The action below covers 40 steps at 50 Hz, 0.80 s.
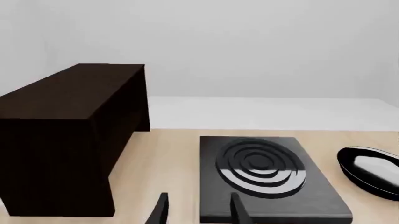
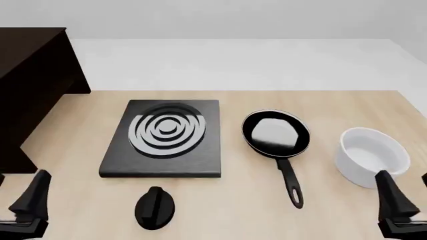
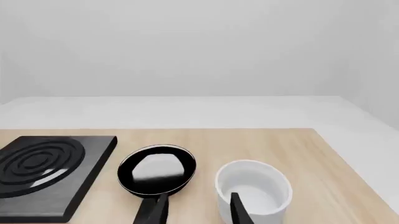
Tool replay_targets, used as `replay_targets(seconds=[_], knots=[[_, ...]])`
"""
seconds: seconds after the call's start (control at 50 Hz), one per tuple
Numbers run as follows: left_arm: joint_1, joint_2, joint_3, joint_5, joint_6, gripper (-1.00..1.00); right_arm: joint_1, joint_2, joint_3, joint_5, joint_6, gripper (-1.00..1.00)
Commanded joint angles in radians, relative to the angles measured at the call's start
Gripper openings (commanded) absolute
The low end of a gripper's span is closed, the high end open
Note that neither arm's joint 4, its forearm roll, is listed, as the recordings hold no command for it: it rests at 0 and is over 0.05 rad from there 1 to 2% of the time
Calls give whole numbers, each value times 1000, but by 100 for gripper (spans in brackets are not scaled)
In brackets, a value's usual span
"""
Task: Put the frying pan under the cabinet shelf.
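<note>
Both grippers, left [image 1: 197,210] and right [image 3: 197,209], sat open and empty when I checked; frying pan [image 2: 275,132] untouched, well apart from cabinet shelf [image 2: 30,85], everything left.

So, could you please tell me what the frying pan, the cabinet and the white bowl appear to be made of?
The frying pan looks like glossy black coated metal, judging by the bright reflection in its base. The cabinet looks like very dark brown wood with a matte finish, though no grain shows. The white bowl could be glazed ceramic or plastic: smooth and evenly white.
</note>
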Motion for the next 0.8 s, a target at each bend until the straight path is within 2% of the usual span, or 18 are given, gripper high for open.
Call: replay_targets(seconds=[0.02, 0.12, 0.16, 0.26, 0.34, 0.36, 0.38, 0.4, 0.42, 0.44, 0.48, 0.52, 0.56, 0.6, 0.64, 0.74, 0.76, 0.8], knots=[[-9, 0, -4, -2, -15, 100, 2, 7, -1, -6, -4, 100], [-15, 35, -3, -26, -62, 100, 2, 6, -1, -5, -5, 100], [-27, -1, -19, 12, -86, 100, 2, -3, -12, 15, -5, 100], [-43, 17, -32, 23, -122, 100, 3, -2, -39, 41, -6, 100], [-47, 35, -54, 20, -122, 100, 2, -3, -51, 53, -5, 100], [-50, 77, -62, -9, -112, 100, 2, -1, -42, 42, -5, 100], [-64, 164, -70, -60, -73, 100, 2, 1, -37, 35, -5, 100], [-84, 182, -83, -66, -109, 100, 2, 2, -33, 31, -5, 100], [-96, 186, -99, -59, -101, 100, 2, 3, -32, 29, -4, 100], [-104, 211, -125, -62, -60, 100, 2, 3, -32, 29, -4, 100], [-129, 243, -166, -52, -87, 100, 2, 3, -33, 30, -4, 100], [-153, 226, -216, -21, -81, 100, 2, 4, -31, 27, -4, 100], [-185, 275, -266, -17, -68, 100, 2, 4, -31, 27, -3, 100], [-204, 319, -297, -19, -85, 100, 2, 4, -32, 28, -3, 100], [-243, 362, -340, -11, -51, 100, 2, 4, -32, 28, -4, 100], [-341, 484, -424, -5, -67, 100, 2, 3, -31, 28, -3, 100], [-345, 496, -428, -7, -52, 100, 2, 3, -30, 27, -3, 100], [-367, 554, -463, -5, -73, 100, 2, 2, -32, 30, -4, 100]])
